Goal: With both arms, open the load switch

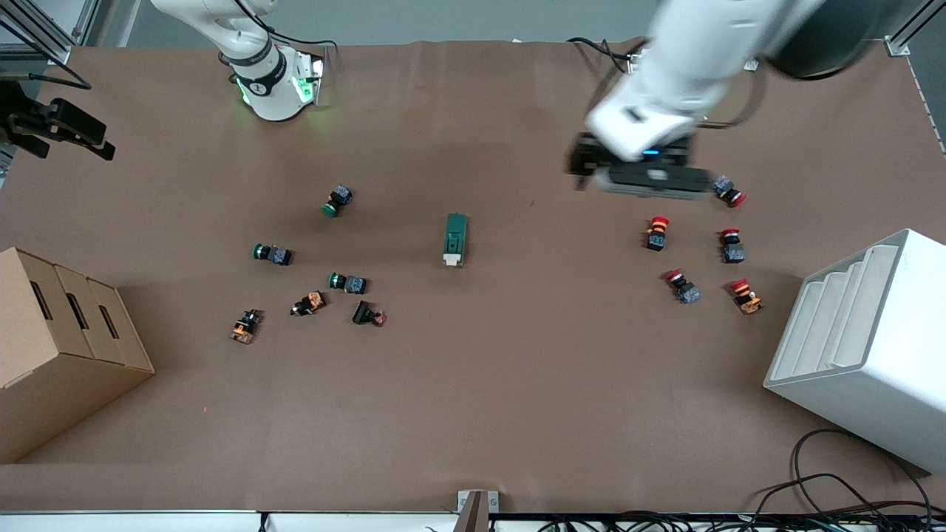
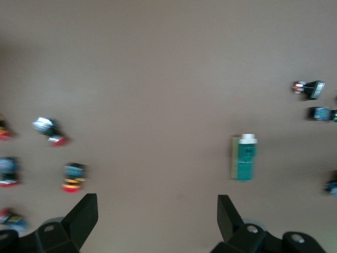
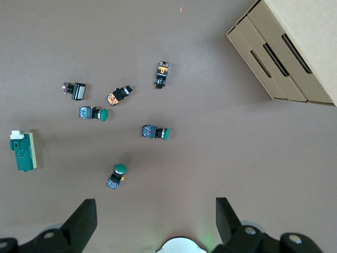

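Front view: the load switch (image 1: 455, 239) lies flat at mid-table, a dark green oblong with its cream lever end at 6 o'clock, nearest the camera; the left gripper (image 1: 641, 174) hangs over bare table at roughly 2 o'clock from it, high up and to the upper left of the red push buttons (image 1: 657, 233). Left wrist view: the left gripper's fingers (image 2: 84, 215) are spread wide and hold nothing, the switch lying untouched just off one fingertip. Right wrist view: the right gripper (image 3: 155, 221) is also wide apart and empty, well clear of the switch and above the green push buttons (image 3: 155, 132).
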`<state>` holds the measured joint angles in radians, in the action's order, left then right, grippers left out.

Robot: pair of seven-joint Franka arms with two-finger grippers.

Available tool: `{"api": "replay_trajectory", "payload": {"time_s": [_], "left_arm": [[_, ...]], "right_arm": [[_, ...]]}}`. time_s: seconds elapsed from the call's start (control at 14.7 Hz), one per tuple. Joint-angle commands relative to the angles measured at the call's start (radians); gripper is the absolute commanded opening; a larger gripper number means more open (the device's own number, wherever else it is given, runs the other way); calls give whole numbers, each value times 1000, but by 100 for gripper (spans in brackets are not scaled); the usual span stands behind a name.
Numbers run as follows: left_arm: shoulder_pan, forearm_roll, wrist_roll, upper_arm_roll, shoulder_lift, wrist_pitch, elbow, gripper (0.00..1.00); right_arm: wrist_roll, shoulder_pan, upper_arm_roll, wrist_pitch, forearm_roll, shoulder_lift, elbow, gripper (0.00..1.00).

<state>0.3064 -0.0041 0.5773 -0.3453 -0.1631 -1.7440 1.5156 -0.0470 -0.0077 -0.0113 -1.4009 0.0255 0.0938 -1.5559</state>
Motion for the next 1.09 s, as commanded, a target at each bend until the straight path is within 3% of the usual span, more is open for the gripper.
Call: {"api": "replay_trajectory", "payload": {"time_s": [0.0, 0.2, 0.54, 0.75, 1.02], "left_arm": [[66, 15, 96, 2, -105, -78, -34, 100], [155, 25, 185, 5, -168, -155, -31, 100], [353, 324, 531, 2, -309, -259, -29, 100], [428, 448, 666, 2, -384, -293, -26, 100], [499, 671, 982, 2, -484, -383, 11, 100]], "right_arm": [[-8, -15, 10, -1, 8, -8, 10, 100], [-11, -18, 8, 0, 8, -23, 10, 100], [-1, -20, 7, -7, 4, -111, 13, 100], [4, -24, 4, -47, -1, -195, 13, 100], [2, -34, 1, -58, -30, -281, 20, 100]]}}
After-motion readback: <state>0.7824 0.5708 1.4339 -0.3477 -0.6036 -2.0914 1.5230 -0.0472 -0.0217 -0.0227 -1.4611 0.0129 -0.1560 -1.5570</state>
